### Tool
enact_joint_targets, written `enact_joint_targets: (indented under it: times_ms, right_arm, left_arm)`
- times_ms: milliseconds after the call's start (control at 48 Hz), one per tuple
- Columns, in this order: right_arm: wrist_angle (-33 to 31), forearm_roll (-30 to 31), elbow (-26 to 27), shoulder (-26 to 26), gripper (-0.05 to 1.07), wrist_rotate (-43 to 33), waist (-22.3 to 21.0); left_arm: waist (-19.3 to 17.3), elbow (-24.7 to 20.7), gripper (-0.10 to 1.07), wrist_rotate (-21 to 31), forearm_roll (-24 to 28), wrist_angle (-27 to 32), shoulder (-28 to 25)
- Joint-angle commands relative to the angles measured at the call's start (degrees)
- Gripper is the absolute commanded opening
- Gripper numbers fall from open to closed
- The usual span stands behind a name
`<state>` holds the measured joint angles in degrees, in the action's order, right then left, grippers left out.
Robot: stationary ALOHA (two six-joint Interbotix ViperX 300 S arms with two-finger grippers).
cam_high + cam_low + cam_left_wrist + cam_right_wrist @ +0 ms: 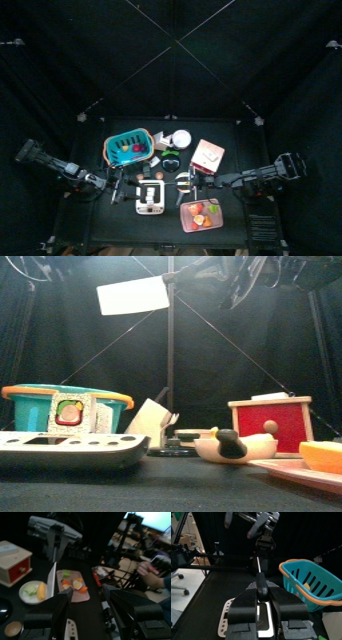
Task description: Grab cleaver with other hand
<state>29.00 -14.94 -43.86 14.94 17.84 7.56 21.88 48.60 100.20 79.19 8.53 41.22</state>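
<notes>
Black-curtained pen w/ small black table [94, 215]; you're looking at a mid-air hand-over.

Cleaver [134, 296] hangs high above the table's middle, its pale blade broadside to the front cam, well clear of the teal basket [67, 406], red box [270, 421] and white tray [67, 446] below it.

R gripper [263, 591] has its jaws pressed together on the cleaver's handle. In the R wrist view the blade runs edge-on, a thin pale line pointing away toward the L gripper [254, 524].

L gripper [93, 594] is spread wide and pinching nothing. Its own cam shows the blade edge [52, 574] ahead of the jaws, w/ clear space between, and no contact that I can see.

Progress, as a judgement: cleaver is off the table and held firm by one arm only. If R is your "other hand", the grab looks done and L only has to clear off. If L is meant to take it, everything is left: line up on the handle or spine, close, then R lets go. Pics alone don't say which.
</notes>
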Motion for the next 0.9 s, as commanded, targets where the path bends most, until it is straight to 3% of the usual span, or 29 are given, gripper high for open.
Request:
enact_joint_targets:
  times_ms: [0, 188, 375, 438, 542, 688, 812, 875]
  right_arm:
    - [0.4, -0.1, 0.7, 1.8, 0.43, 0.1, 0.0]
    - [0.4, 0.2, 0.9, 1.8, 0.43, 0.1, 0.0]
    - [0.4, 0.1, 1.1, 1.8, 0.43, 0.1, -0.1]
    - [0.4, 0.2, 1.1, 1.8, 0.43, 0.1, -0.1]
    - [0.4, 0.2, 1.1, 1.8, 0.43, 0.1, -0.3]
    - [0.4, 0.2, 1.1, 1.8, 0.43, 0.1, -0.3]
    - [0.4, 0.2, 1.1, 1.7, 0.43, 0.1, -0.2]
    - [0.4, 0.2, 1.1, 1.7, 0.43, 0.1, -0.1]
  left_arm:
    - [-0.4, -2.9, 0.88, 0.0, -1.8, -1.7, 0.3]
    - [-2.9, -1.1, 0.88, -0.5, -10.5, 0.4, 0.3]
    - [-2.0, -0.8, 0.88, -7.9, -8.3, 10.2, 0.3]
    - [-0.6, -2.6, 0.88, -12.1, -10.7, 15.2, 0.1]
    - [1.5, -5.6, 0.88, -21.6, -19.7, 22.8, -0.2]
    - [2.4, -10.3, 0.88, -40.5, -31.9, 32.1, -1.8]
    - [2.4, -11.3, 0.88, -51.9, -33.8, 31.5, -3.3]
    - [2.1, -10.0, 0.88, -53.0, -32.1, 28.2, -3.3]
